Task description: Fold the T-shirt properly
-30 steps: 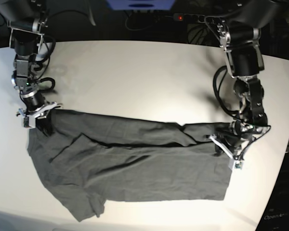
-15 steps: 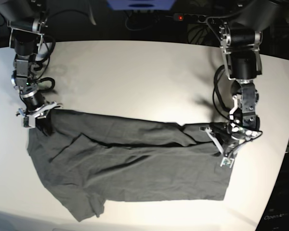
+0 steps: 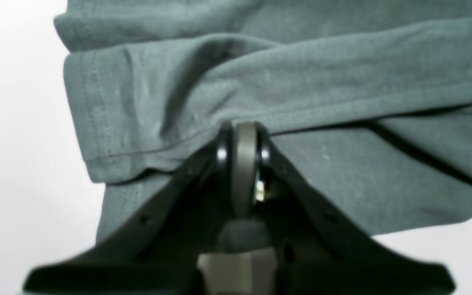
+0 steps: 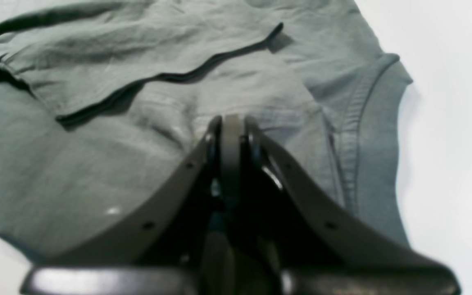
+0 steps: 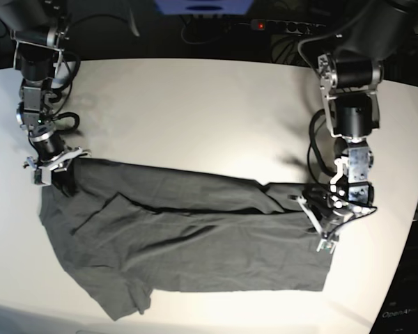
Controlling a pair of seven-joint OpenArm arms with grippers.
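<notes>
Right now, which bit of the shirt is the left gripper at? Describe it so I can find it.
On the white table, the dark grey T-shirt lies spread wide. Follow its folded-over top flap to the end on the base view's right, where the left gripper sits shut at the flap's edge. There a double-stitched hem lies doubled over.

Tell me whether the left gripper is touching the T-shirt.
Touching. The left wrist view shows the left gripper shut, its tip pressed against a folded edge of the T-shirt with no gap between them.
</notes>
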